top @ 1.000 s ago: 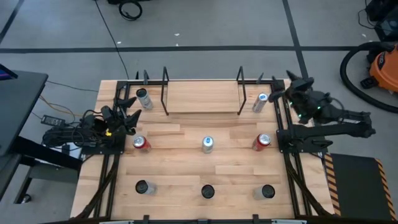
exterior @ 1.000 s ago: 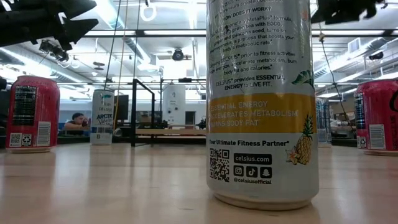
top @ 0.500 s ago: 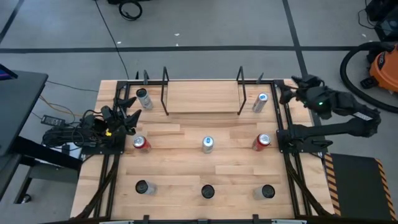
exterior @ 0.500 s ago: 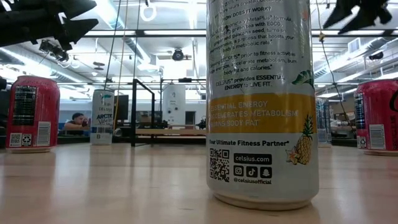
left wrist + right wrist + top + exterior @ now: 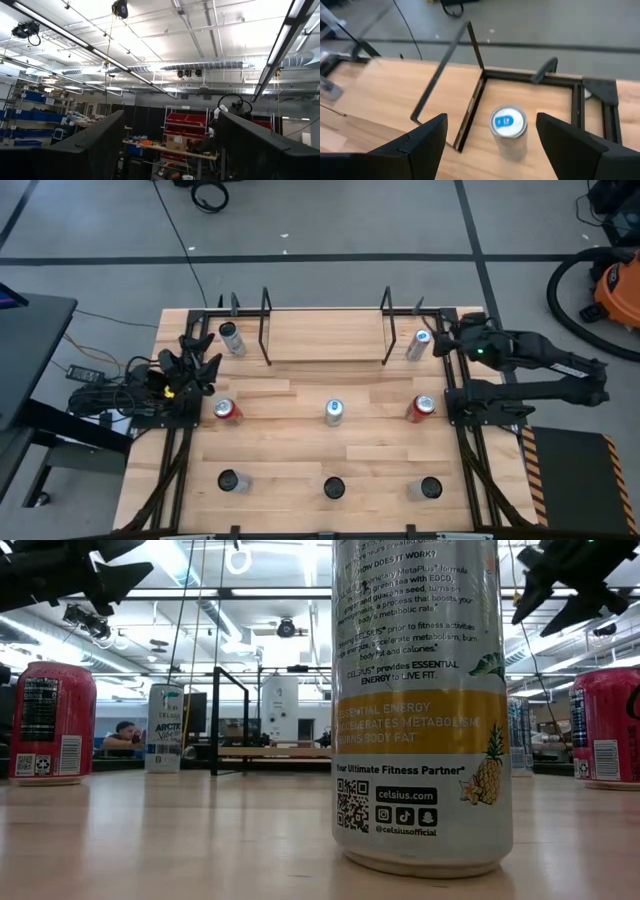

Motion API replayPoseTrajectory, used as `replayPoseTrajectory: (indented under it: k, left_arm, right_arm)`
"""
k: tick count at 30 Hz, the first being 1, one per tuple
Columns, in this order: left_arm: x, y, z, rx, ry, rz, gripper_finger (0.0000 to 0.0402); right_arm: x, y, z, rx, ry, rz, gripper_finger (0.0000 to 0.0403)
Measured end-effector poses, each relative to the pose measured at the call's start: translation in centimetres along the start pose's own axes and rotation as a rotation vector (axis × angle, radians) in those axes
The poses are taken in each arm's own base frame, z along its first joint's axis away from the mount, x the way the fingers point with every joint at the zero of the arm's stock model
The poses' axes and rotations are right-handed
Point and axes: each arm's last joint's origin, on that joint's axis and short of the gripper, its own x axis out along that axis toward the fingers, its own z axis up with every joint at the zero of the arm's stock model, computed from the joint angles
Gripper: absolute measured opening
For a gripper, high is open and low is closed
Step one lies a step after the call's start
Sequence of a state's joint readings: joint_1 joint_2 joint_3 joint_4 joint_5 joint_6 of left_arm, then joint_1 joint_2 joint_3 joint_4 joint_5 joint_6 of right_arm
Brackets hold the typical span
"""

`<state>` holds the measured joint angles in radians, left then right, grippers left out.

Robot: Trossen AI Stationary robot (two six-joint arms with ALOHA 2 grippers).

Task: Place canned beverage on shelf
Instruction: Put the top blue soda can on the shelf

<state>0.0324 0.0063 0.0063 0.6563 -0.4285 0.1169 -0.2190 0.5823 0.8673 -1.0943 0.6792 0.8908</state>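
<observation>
Several beverage cans stand on the wooden table. A silver can (image 5: 418, 345) (image 5: 508, 131) stands upright at the far right, just outside the end frame (image 5: 470, 65) of the shelf (image 5: 325, 335). My right gripper (image 5: 450, 340) (image 5: 491, 119) hovers above and to the right of that can, tipped down toward it. It is open and touches nothing. My left gripper (image 5: 196, 348) (image 5: 171, 114) waits at the table's left edge, pointing upward and open, with nothing between its fingers. The shelf board carries no can.
Other cans: a silver one (image 5: 231, 338) at the far left, two red ones (image 5: 226, 410) (image 5: 422, 408), one at mid-table (image 5: 333, 412), and three along the near edge, the middle one (image 5: 420, 710) close to the low camera. Black frame rails (image 5: 455, 410) run along both table sides.
My right gripper has swung from pointing about level to tipping down. It has rolled about its own axis and sunk toward the silver can at the far right. Its finger gap looks the same. No can has moved.
</observation>
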Motion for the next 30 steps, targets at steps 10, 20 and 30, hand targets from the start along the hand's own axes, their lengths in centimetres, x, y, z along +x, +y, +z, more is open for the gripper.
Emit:
replayPoseTrajectory:
  k: [10,20,30]
  left_arm:
    - [0.0,0.0,0.1,-0.004,-0.007,0.002,0.0321]
    - [0.0,0.1,0.3,-0.017,-0.033,0.007,0.0321]
    - [0.0,0.1,0.3,-0.017,-0.033,0.007,0.0321]
  right_arm:
    - [3.3,1.8,0.0,-0.035,0.088,-0.176,0.0313]
    - [6.3,2.4,0.6,0.012,0.186,-0.228,0.0313]
    - [8.8,2.0,1.0,-0.008,0.27,-0.306,0.0313]
